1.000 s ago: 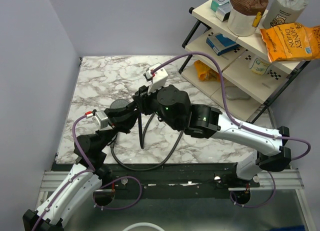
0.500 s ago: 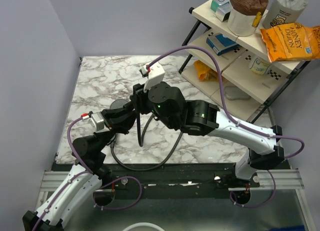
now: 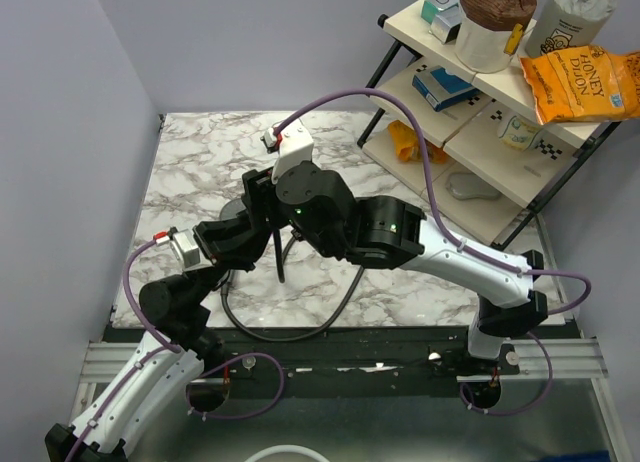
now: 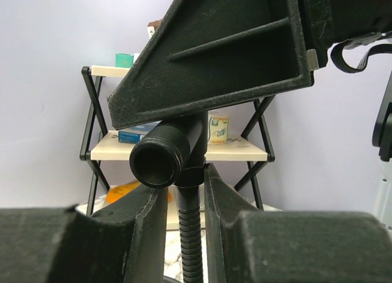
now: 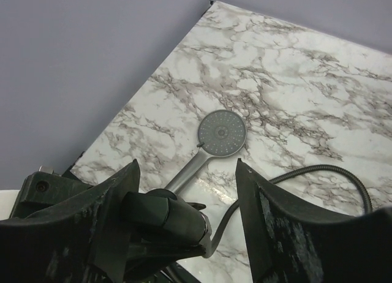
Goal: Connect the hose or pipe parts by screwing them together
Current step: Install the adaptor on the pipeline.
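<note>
While the left tool (image 4: 184,197) clamps the black hose (image 5: 222,133) by its end, the right tool (image 5: 187,166) hangs above, jaws wide and empty.

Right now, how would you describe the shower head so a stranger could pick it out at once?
Look at the marble table, toward its left side. The shower head is there, its straight handle lying on the marble. Its round, flat, dotted grey face sets it apart from the ribbed black hose.
</note>
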Available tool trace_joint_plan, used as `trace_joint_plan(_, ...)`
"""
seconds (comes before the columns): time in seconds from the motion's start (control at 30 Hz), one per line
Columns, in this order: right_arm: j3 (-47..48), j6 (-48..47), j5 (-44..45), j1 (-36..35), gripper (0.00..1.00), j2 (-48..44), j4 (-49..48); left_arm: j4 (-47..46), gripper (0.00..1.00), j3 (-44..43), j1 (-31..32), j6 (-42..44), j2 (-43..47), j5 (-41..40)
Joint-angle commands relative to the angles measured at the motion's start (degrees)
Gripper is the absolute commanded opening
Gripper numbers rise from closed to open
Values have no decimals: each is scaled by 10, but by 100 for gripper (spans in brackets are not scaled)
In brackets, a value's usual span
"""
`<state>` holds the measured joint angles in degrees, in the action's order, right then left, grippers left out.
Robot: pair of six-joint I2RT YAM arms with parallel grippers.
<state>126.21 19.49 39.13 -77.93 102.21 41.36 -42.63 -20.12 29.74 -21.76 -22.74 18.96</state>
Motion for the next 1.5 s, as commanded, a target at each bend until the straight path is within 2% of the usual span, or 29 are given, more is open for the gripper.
trace_joint_plan(0.0, 5, -24, 39, -2, 71, -3, 41, -91, 0, -13, 1, -8, 16, 8)
trace_joint_plan(0.1, -3, -32, 38, -2, 72, -17, 18, -84, 0, -16, 1, -8, 16, 13)
trace_joint_plan(0.2, -12, -37, 32, -2, 78, -26, -2, -77, 0, -17, 1, -7, 17, 18)
trace_joint_plan(0.37, -1, -49, 26, -2, 81, -28, -27, -68, 0, -19, 1, -14, 13, 30)
trace_joint_plan(0.83, 11, -99, 27, -1, 83, -48, -96, -46, 0, -21, 1, -39, -3, 100)
trace_joint_plan(0.93, -2, -137, 18, 0, 72, -69, -129, -36, 0, -22, 2, -43, -9, 112)
trace_joint_plan(1.07, -38, -189, -23, 2, 65, -102, -154, -14, 0, -26, 2, -54, -18, 128)
trace_joint_plan(1.2, -71, -268, -135, 14, 65, -129, -144, 16, 0, -32, 2, -53, -25, 152)
trace_joint_plan(1.3, -51, -307, -232, 21, 68, -124, -82, 26, 0, -37, 3, -56, -32, 167)
trace_joint_plan(1.33, -27, -320, -262, 23, 72, -119, -57, 27, 0, -37, 3, -56, -34, 176)
trace_joint_plan(1.47, 18, -359, -334, 37, 81, -95, 33, 26, 0, -37, 4, -62, -42, 196)
